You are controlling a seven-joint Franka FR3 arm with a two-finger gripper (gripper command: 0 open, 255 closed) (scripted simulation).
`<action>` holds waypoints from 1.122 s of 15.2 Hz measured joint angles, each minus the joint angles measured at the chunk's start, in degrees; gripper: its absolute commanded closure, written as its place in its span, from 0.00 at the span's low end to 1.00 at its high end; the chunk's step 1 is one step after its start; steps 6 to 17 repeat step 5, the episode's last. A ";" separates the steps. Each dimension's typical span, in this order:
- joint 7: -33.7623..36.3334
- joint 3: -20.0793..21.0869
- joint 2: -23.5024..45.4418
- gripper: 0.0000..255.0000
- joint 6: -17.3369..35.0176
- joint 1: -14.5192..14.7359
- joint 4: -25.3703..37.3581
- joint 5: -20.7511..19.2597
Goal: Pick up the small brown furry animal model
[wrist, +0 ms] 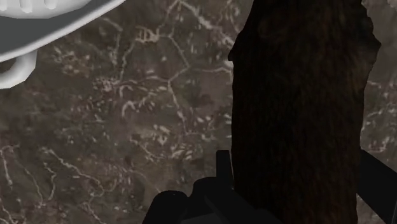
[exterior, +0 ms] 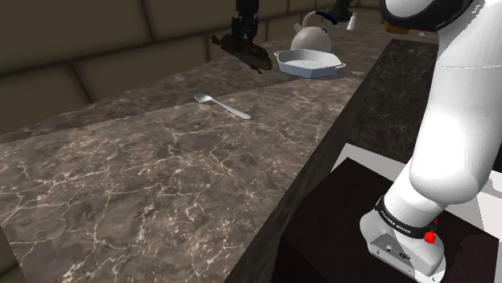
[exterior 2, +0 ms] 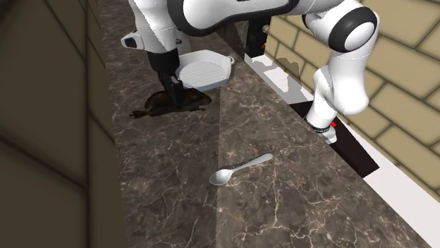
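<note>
one dark, seemingly furry animal model (exterior 2: 152, 106)

No readable text; white marks on arm's base band (exterior: 405, 217), perhaps lettering.

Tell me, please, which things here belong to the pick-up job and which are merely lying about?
Job: dark brown furry animal model; black two-finger gripper.
Lying about: white ridged baking dish; silver metal spoon; white kettle with blue handle.
</note>
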 measured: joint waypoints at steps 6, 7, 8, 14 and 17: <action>0.39 0.00 1.64 1.00 -4.43 -0.15 6.08 0.05; 0.39 0.00 1.64 1.00 -4.43 -0.15 6.08 0.05; 0.39 0.00 1.64 1.00 -4.43 -0.15 6.08 0.05; 0.39 0.00 1.64 1.00 -4.43 -0.15 6.08 0.05; 0.39 0.00 1.64 1.00 -4.43 -0.15 6.08 0.05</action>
